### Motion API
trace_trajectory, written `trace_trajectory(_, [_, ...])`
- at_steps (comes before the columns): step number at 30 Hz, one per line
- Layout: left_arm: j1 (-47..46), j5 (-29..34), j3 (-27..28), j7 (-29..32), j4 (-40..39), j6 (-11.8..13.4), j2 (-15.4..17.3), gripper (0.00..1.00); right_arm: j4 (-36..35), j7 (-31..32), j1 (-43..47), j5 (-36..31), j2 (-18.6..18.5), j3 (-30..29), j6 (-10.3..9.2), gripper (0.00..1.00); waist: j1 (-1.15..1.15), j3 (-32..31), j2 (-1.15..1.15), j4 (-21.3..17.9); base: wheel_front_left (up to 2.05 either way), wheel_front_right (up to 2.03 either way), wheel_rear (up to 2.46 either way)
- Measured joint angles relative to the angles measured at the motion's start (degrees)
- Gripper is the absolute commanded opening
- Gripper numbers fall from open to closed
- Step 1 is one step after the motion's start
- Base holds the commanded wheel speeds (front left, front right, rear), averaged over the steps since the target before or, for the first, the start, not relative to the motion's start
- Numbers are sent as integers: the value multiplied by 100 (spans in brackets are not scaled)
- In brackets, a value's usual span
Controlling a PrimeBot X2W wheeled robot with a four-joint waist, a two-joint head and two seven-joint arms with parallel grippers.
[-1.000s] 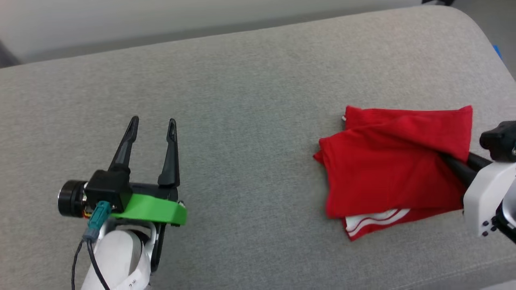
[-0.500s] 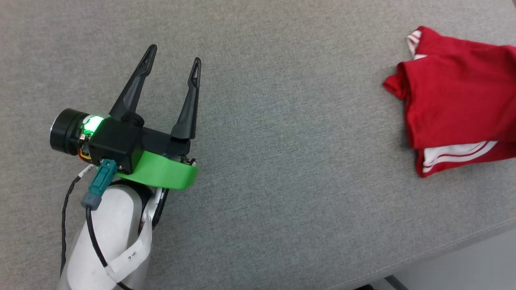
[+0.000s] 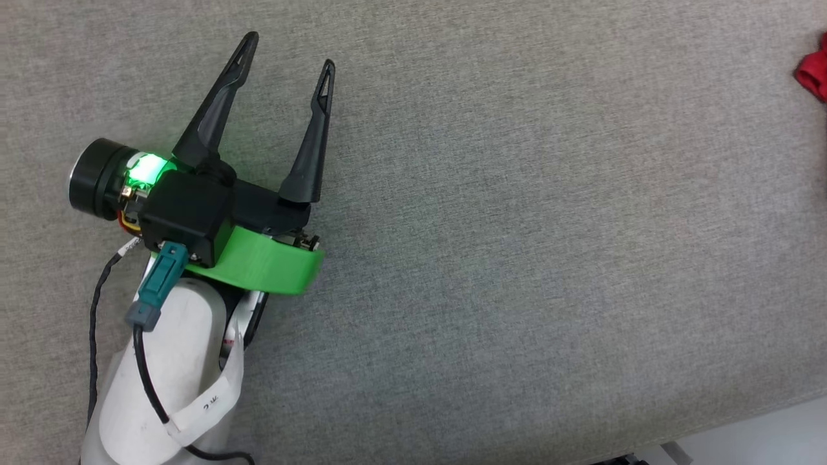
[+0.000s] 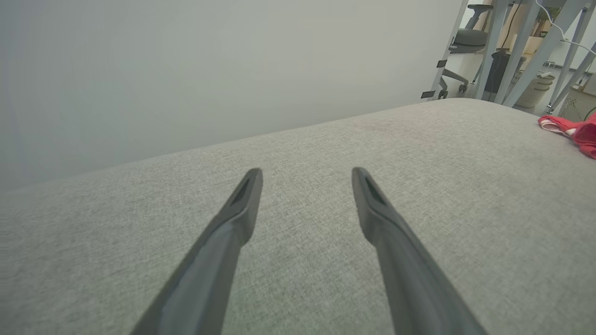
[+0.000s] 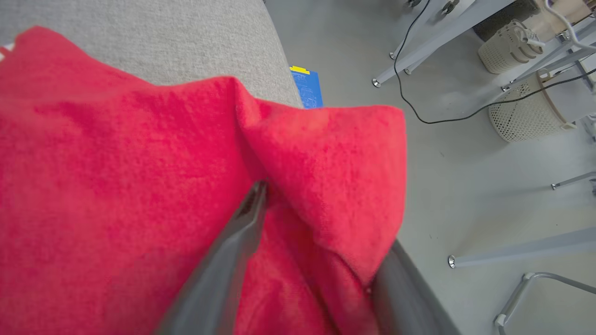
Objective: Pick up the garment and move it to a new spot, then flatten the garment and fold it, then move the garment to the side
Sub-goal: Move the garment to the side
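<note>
Surface: you are looking at a grey upholstered cushion point(image 3: 517, 258) that runs across the head view. Its rounded far end shows in the left wrist view.
Left claw: the left gripper point(image 3: 289, 51) stands wide, with both fingers over grey fabric, pointing up and slightly right in the head view. A green light point(image 3: 145, 169) glows on its camera block, above the green collar point(image 3: 258, 265).
Right claw: the right gripper point(image 5: 314, 186) has its fingers spread apart, not clamped. You can see one fingertip lying on red cloth. The other is hidden beneath a raised fold.
Garment: the red garment point(image 5: 116, 186) lies at the cushion's right end, well apart from the left gripper. The head view catches a red sliver at its right edge, and the left wrist view shows white trim.
Floor: there is a blue-and-yellow marker point(image 5: 307, 86) beside the cushion's corner, with pale woven baskets point(image 5: 521, 116) beyond.
</note>
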Motion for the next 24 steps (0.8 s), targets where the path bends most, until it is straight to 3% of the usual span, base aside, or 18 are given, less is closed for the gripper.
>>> trace_trajectory(9, [49,-88,23,-181,291,75,-27,100,813,-1369,-252,-872,201,-581,0,100,0,-238,0,135,0,0,0])
trace_trajectory(18, [732,-334,119,-466,689,275,-180,100,721,-1568,287,-814,188,-912,-1,100,-1,-918,0,254,0,0,0])
trace_trajectory(24, [1241,-534,240,-602,932,437,-303,100,108,-1569,1208,-694,305,-1123,-1,100,-2,-1536,0,397,0,0,0])
